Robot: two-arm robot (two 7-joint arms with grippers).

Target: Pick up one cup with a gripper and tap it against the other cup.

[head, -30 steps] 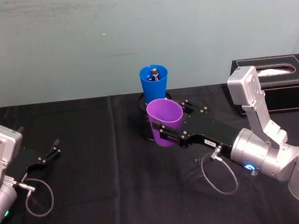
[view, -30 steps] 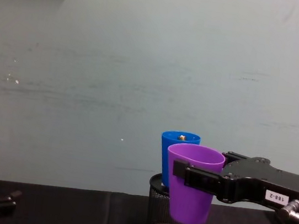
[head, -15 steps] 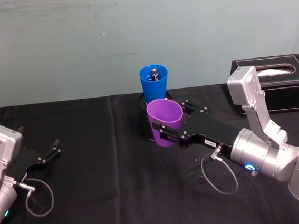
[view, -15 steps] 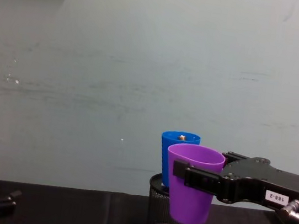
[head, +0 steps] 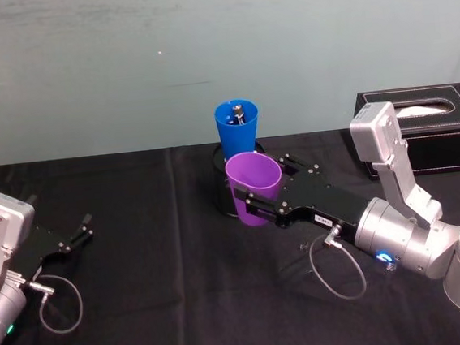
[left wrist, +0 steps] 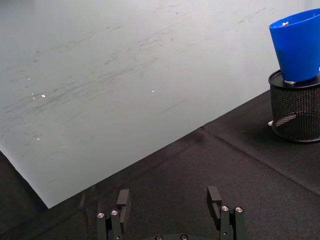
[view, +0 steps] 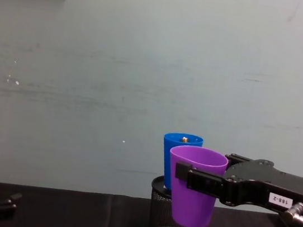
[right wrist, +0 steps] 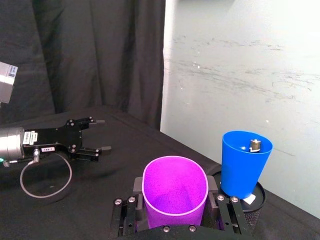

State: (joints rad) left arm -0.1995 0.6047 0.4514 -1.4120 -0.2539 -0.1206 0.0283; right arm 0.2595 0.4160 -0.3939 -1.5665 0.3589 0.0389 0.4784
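**Purple cup poised beside the blue one**

The purple cup [view: 191,209] hangs clear of the surface near its back middle. It is clamped in the right gripper [head: 258,194] fingers, just in front of the blue cup [head: 237,131], which stands on an upturned mesh holder [left wrist: 295,115]. A hard tap could tip the blue cup or shove the holder. Nothing has shifted since a second ago. The left gripper [head: 83,227] rests near the left edge, fingers wide.

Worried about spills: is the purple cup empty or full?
Empty. The purple cup, held upright in the right gripper, is bare purple plastic inside, with nothing in it.
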